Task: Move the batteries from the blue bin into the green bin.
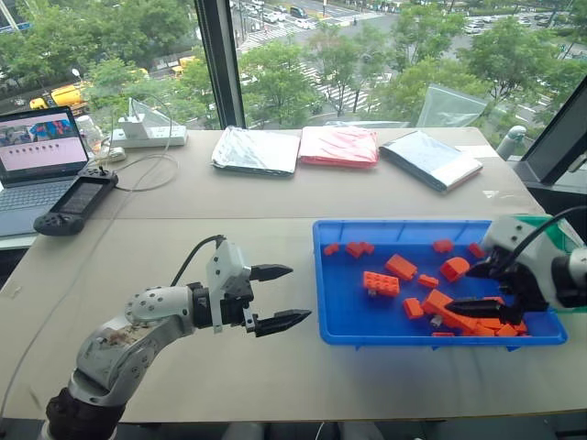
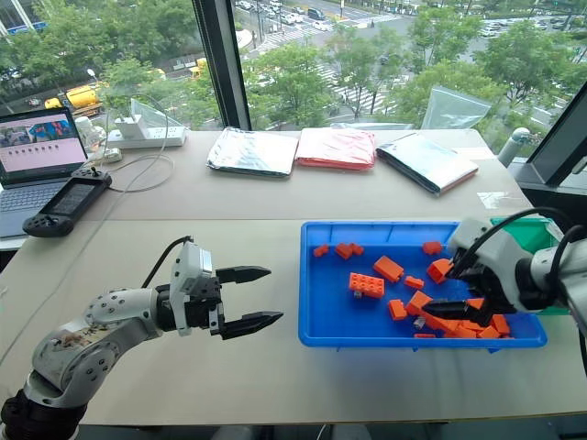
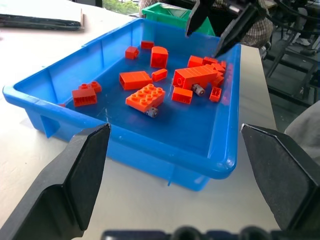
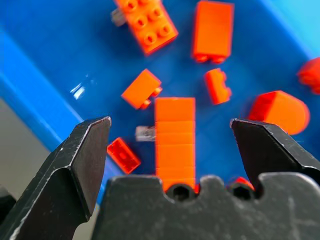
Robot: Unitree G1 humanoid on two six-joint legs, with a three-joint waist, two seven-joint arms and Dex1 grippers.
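Blue bin (image 1: 341,302) under right end effector (image 1: 484,289), fingers spread, empty

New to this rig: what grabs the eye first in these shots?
The bright blue bin on the right side of the tan table, scattered with orange bricks. The right gripper hangs open over the brick pile at the bin's right end, with the green bin just beyond. The left gripper hovers open over bare table left of the bin; two small grey batteries lie half hidden among the bricks.
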